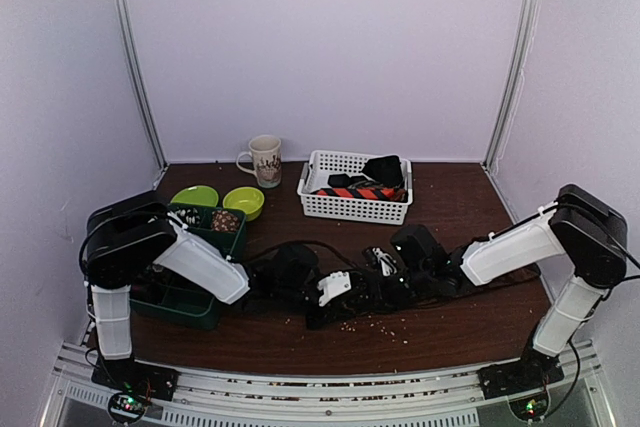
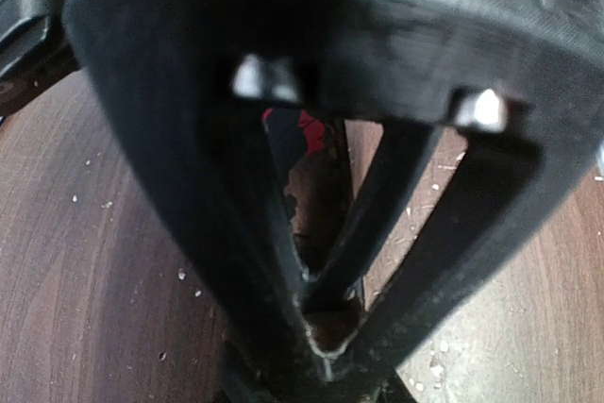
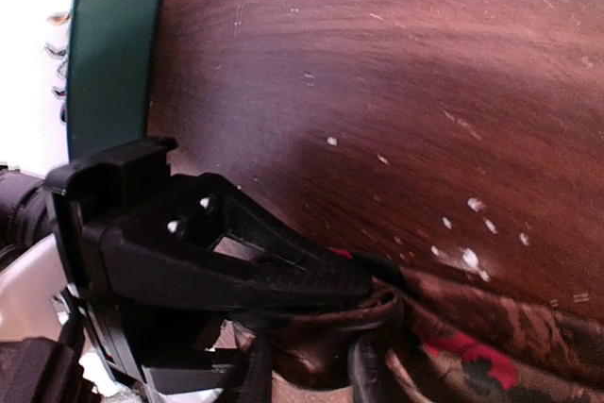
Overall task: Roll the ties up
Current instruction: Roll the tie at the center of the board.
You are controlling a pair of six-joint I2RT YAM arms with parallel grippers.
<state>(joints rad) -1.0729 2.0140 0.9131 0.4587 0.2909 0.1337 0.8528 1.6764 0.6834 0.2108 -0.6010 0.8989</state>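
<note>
Brown patterned, red-flecked fabric necktie [image 3: 491, 332] clamped by left gripper [image 2: 326, 327] and right gripper [image 3: 366, 323], presumably to tension it for rolling.

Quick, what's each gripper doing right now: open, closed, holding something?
Left gripper: jaws closed on the brown patterned tie.
Right gripper: cannot be told; its jaws are not clearly visible in any view.

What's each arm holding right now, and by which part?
Right fingers pinch a bunched fold of the brown tie; which end, can't tell. Left fingers look closed, hold unclear.
</note>
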